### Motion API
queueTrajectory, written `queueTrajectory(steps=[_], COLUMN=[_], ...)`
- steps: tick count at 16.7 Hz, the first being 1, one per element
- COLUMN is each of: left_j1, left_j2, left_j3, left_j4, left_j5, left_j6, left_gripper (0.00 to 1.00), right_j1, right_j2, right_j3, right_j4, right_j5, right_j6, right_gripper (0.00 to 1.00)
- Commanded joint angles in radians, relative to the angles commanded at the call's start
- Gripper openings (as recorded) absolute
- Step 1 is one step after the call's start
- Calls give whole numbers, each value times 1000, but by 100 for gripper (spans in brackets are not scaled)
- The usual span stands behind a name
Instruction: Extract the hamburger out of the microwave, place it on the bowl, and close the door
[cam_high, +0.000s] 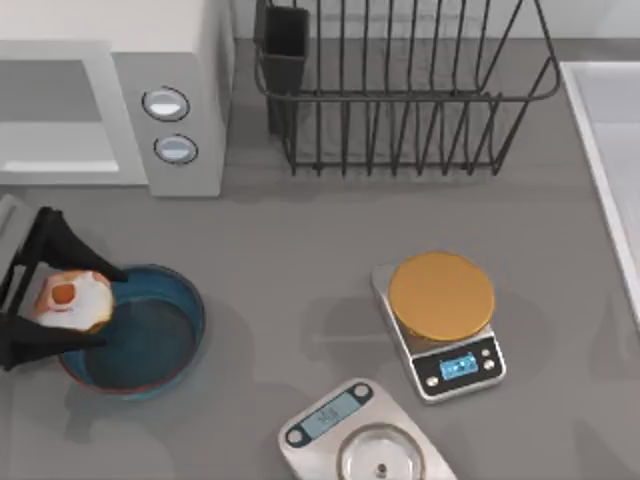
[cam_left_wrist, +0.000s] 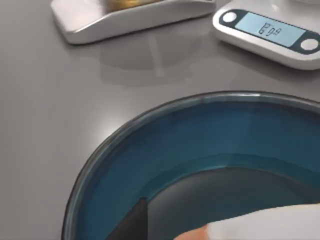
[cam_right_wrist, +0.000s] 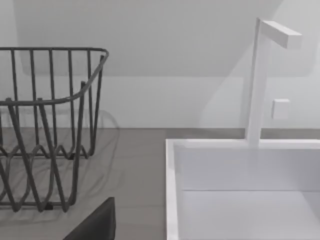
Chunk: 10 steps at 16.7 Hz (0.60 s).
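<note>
Where the grey bench (cam_high: 300, 270) spreads under everything, largest to smallest. White microwave (cam_high: 190, 60) at 10 o'clock of the top view, cavity pale, two round knobs on its front panel facing the bench centre. Door (cam_high: 10, 225) swung out at the far 9 o'clock edge, barely in sight behind the left arm. Black wire dish rack (cam_high: 400, 90) at 12 o'clock, a dark cup-like holder (cam_high: 283, 50) at its left end; same rack (cam_right_wrist: 45, 130) seen from the right wrist view beside a white sink (cam_right_wrist: 172, 190) with a white tap (cam_right_wrist: 257, 80). Sink edge (cam_high: 600, 150) at 3 o'clock in the top view.

Blue bowl (cam_high: 170, 340) at 8 o'clock, well apart from the microwave front, teal inside (cam_left_wrist: 150, 165) close under the left wrist camera. Gold-topped scale (cam_high: 440, 300) at 4 o'clock; steel scale (cam_high: 360, 440) at 6 o'clock, display (cam_left_wrist: 267, 30) lit.

Left gripper (cam_high: 70, 300) over the 9 o'clock rim of the bowl, black fingers (cam_high: 60, 240) clenched on either side of the hamburger (cam_high: 75, 300). Hamburger held above the bowl's edge, red-orange spot up, white wrapping around it. Right gripper's dark tip (cam_right_wrist: 97, 225) near the rack and sink; whether spread or closed, cannot tell.
</note>
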Motion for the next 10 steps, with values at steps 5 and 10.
queueTrajectory(steps=[5,10], left_j1=[6,-40], left_j2=[-9,-17], left_j3=[2,-42], left_j4=[1,95], left_j5=[3,34], left_j6=[-3,-71], left_gripper=[0,0], right_j1=[0,0], right_j2=[0,0], right_j3=[0,0], right_j4=[0,0], right_j5=[0,0], right_j6=[0,0], right_gripper=[100,100])
